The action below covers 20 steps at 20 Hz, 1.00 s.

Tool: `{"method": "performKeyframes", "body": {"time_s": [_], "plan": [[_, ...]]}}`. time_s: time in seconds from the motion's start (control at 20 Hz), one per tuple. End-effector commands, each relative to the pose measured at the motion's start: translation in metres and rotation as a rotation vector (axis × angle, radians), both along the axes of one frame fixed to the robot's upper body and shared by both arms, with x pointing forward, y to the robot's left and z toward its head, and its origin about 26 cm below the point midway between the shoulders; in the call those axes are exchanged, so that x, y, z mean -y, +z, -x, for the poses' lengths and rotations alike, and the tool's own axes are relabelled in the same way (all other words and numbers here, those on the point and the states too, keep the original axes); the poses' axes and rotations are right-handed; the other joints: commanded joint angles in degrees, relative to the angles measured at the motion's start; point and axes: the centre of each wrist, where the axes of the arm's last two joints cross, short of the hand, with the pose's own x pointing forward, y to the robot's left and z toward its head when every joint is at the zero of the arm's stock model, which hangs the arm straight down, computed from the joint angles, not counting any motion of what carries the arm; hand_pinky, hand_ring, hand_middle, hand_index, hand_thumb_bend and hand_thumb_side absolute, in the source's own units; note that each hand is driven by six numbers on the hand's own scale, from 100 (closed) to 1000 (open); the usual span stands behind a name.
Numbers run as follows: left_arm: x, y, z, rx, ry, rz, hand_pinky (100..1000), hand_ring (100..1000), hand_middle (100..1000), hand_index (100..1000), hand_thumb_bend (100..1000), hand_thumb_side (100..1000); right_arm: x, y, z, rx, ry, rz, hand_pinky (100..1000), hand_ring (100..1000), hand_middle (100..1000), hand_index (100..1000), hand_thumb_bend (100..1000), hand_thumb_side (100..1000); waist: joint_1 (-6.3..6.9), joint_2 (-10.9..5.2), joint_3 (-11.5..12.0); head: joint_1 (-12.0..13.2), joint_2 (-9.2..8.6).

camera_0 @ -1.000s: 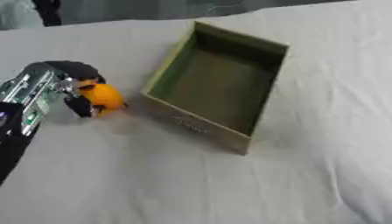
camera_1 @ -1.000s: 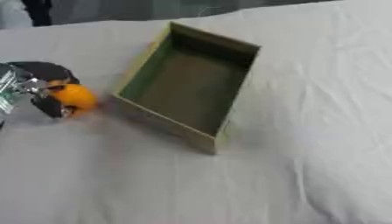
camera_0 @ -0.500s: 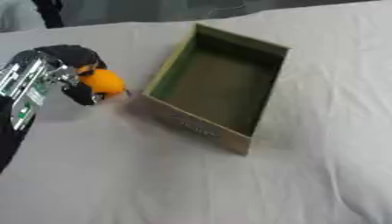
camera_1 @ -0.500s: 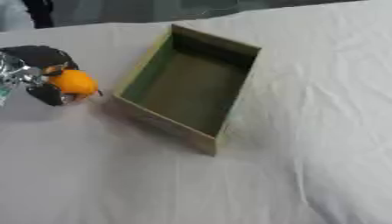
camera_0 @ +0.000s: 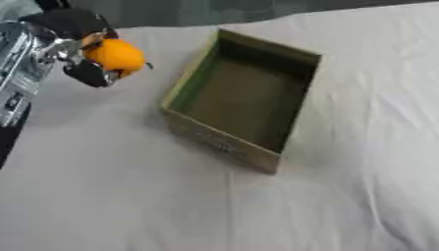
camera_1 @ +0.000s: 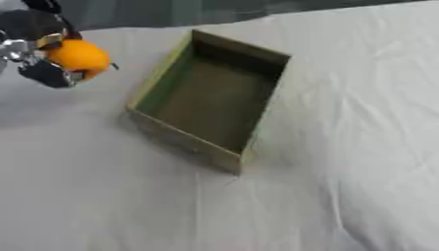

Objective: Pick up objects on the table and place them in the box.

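Observation:
An orange round object [camera_0: 115, 56] is held up off the table at the upper left, with my left hand [camera_0: 73, 46] shut on it, black fingers curled around it. The hand and object hang to the left of the open olive-green box [camera_0: 243, 100], which lies askew on the white cloth and shows nothing inside. My right hand shows in neither view.
The white cloth-covered table [camera_0: 129, 196] spreads around the box, with creases at the right. A dark strip runs along the table's far edge [camera_0: 257, 7].
My left hand has lifted the orange object off the cloth and carried it up and toward the box's left side. The view has also shifted a little.

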Motion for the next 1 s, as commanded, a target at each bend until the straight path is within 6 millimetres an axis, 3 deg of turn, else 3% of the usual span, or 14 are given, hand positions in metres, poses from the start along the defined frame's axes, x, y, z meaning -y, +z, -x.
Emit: {"method": "performKeyframes", "body": {"time_s": [0.05,0.45,0.7,1.0], "plan": [[0.016,0.025,0.010,0.102,-0.052,0.032,649,668,585,679,100,338,0.002,0.009,0.003,0.025,0.000,0.018,769,835,802,894,100,603,-0.25,-1.38,-0.1,0.3,0.11],[0.068,0.047,0.025,0.213,-0.202,0.101,624,627,542,632,100,336,-0.001,0.011,0.002,0.028,0.016,0.019,770,835,802,893,100,602,-0.34,-1.35,-1.0,0.8,0.45],[0.108,0.037,0.020,0.225,-0.257,0.130,625,628,547,629,100,329,-0.002,0.012,0.001,0.032,0.024,0.017,770,835,802,893,100,602,-0.32,-1.31,-1.3,0.9,0.65],[0.157,0.012,0.021,0.263,-0.326,0.129,630,639,555,633,100,323,-0.004,0.014,0.001,0.034,0.036,0.015,770,836,802,893,100,601,-0.32,-1.02,-1.6,1.3,0.80]]}}
